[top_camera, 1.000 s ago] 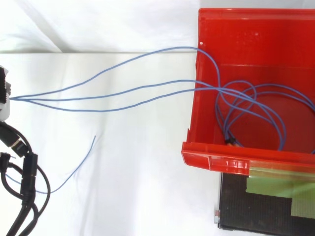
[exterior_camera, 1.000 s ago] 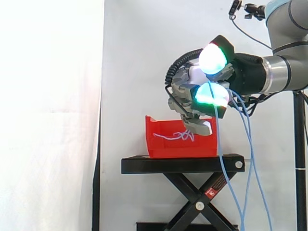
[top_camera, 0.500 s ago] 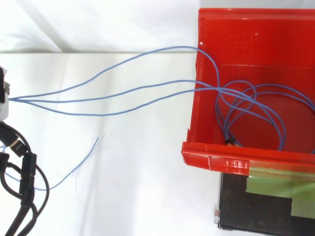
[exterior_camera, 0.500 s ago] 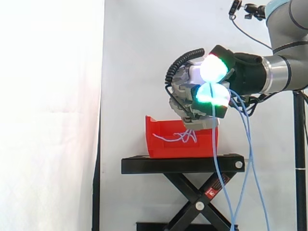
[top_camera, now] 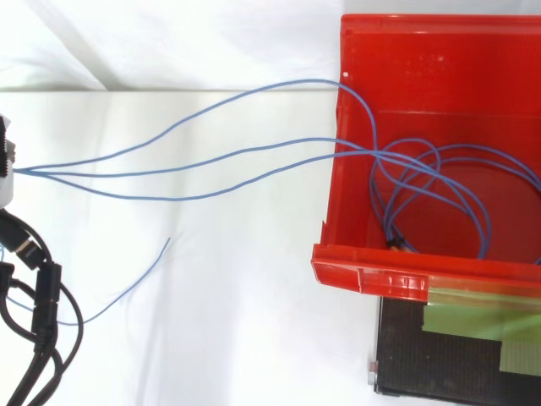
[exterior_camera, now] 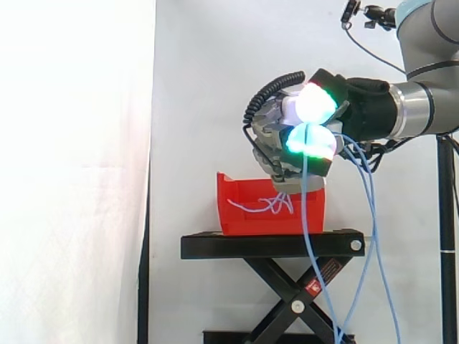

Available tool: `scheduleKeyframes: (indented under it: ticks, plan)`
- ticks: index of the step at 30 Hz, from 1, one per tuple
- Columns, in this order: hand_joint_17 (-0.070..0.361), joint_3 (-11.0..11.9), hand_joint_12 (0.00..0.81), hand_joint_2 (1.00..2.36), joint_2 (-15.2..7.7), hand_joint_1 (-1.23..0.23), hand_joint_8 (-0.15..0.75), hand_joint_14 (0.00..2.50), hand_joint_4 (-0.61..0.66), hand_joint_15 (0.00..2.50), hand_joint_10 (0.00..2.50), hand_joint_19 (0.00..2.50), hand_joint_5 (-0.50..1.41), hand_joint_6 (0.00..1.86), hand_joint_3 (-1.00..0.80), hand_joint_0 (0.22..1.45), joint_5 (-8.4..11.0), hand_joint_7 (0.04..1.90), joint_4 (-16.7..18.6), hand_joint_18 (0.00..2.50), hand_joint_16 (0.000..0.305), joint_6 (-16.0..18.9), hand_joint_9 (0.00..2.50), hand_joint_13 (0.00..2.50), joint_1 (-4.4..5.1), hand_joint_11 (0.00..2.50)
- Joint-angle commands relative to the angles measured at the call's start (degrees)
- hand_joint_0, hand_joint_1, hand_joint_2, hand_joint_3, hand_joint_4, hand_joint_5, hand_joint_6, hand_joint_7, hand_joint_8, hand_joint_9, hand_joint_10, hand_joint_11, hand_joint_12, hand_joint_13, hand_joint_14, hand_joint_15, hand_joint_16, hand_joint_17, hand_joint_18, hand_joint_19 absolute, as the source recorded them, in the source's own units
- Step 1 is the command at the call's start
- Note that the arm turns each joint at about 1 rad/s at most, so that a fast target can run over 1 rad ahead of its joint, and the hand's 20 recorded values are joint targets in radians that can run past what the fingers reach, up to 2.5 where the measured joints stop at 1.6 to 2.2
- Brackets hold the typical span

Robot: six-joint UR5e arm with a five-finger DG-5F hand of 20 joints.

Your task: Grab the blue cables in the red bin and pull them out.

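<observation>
Above the red bin (exterior_camera: 238, 221) on its black stand (exterior_camera: 272, 246), the hand's (exterior_camera: 278, 140) fingers (exterior_camera: 313, 142) pinch the blue cables (top_camera: 211, 156).

Both views are bright and evenly lit. In the side view, the left panel of the white cloth curtain (exterior_camera: 72, 158) is washed out to plain white. The panel behind the arm is greyer, and a dark strip of shade runs between them. The glowing white-green fingertip pads (exterior_camera: 315, 104) flare. From above, the thin blue cables (top_camera: 211, 152) cast almost no shadow on the white surface (top_camera: 237, 338), so the light seems diffuse. The glossy red plastic bin (top_camera: 380, 275) has a pale sheen on its rim.
</observation>
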Motion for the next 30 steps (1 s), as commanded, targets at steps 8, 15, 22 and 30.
scheduleKeyframes:
  ticks: [8,15,22,30]
  plan:
    - [0.094,0.0,0.367,1.01,0.0,-0.99,0.353,2.50,0.22,0.20,0.75,1.21,0.66,1.06,-0.81,0.97,0.00,0.29,0.0,1.25,0.042,0.2,0.74,1.15,0.02,1.23]
    - [0.094,0.0,0.360,1.01,0.0,-1.00,0.354,2.50,0.21,0.20,0.77,1.20,0.63,1.10,-0.79,0.98,0.00,0.26,0.0,1.23,0.042,0.2,0.73,1.13,0.02,1.22]
    - [0.092,0.1,0.362,1.01,0.0,-1.01,0.354,2.50,0.20,0.20,0.79,1.21,0.61,1.19,-0.73,1.00,0.00,0.22,0.0,1.23,0.041,0.2,0.73,1.13,0.02,1.20]
    - [0.091,0.1,0.358,1.01,0.0,-1.01,0.347,2.50,0.19,0.20,0.84,1.23,0.57,1.28,-0.71,1.02,0.00,0.19,-0.1,1.22,0.041,0.2,0.71,1.12,0.02,1.18]
